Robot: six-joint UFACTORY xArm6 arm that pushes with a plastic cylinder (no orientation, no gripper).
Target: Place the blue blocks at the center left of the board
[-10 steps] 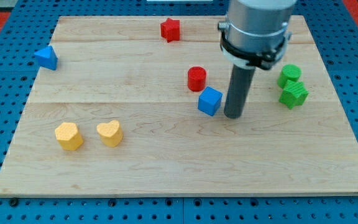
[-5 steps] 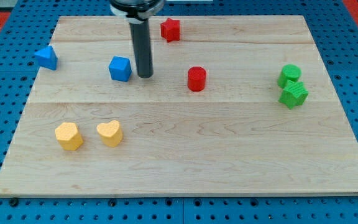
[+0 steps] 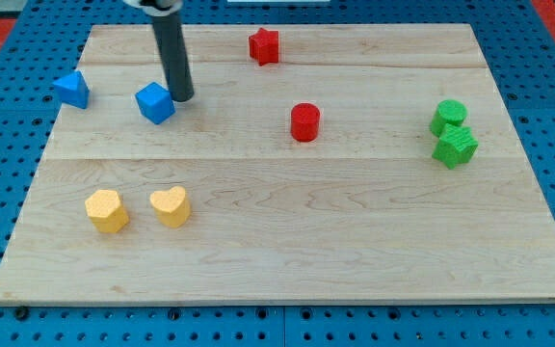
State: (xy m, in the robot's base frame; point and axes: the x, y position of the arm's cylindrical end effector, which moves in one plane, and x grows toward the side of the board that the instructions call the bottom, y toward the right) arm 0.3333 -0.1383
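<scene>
A blue cube [image 3: 155, 102] sits on the wooden board [image 3: 287, 251] toward the view's upper left. My tip [image 3: 182, 98] stands just to the right of it, touching or nearly touching its right side. A blue triangular block [image 3: 71, 90] lies farther left, near the board's left edge, apart from the cube.
A red star block [image 3: 264, 45] is near the view's top. A red cylinder [image 3: 304, 122] stands at mid-board. Two green blocks [image 3: 452, 133] sit together at the right. A yellow block [image 3: 106, 210] and a yellow heart [image 3: 170, 205] lie at the lower left.
My tip has swept from the board's right-centre to the upper left, pushing the blue cube leftward and upward toward the blue triangular block. The other blocks have not moved.
</scene>
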